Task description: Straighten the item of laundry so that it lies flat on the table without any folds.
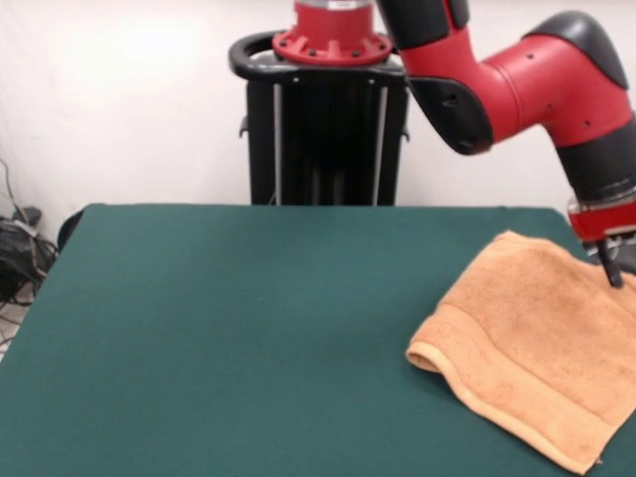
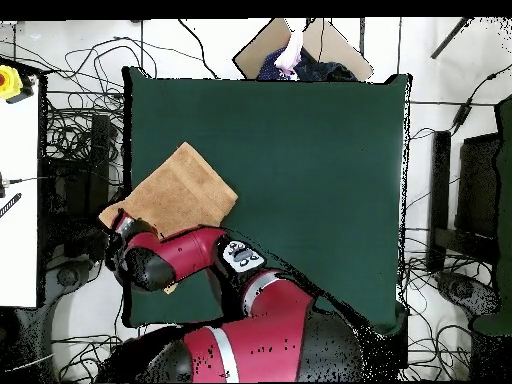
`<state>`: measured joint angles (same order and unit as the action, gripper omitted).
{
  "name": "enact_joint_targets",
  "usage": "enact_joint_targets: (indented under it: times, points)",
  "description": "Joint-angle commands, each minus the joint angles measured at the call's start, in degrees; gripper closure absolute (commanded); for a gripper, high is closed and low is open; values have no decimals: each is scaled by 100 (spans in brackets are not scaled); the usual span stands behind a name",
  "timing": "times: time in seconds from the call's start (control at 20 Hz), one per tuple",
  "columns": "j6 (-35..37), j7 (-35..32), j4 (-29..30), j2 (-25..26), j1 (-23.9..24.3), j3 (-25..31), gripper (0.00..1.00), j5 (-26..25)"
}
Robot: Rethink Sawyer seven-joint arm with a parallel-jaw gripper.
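At frame right, my gripper [image 1: 613,270] touched the folded peach towel [image 1: 532,343]; grip state unclear. I'd pinch only 1 layer.

Peach towel [image 1: 542,343] — folded double — overhanging the table [image 1: 219,328] edge.

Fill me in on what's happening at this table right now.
A red and black Sawyer arm reaches down to a peach towel lying at one side of the green table. Its gripper is at the towel's far edge, by a corner; whether it is open or shut cannot be told. The towel's near corner is doubled over, so it isn't flat yet. In the overhead view a cardboard box with cloths in it shows at the table's far edge.
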<state>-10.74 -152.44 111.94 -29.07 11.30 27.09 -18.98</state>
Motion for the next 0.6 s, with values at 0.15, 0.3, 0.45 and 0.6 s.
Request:
enact_joint_targets:
  times: [0.15,0.3,0.45,0.6]
  points:
    - [69,-515,-452,63,-74,-340,0,428]
    - [240,-552,-410,-143,-265,-574,0,632]
    - [988,-426,-348,-676,-470,-903,0,907]
    - [1633,-314,-404,-1080,-779,-1363,0,1151]
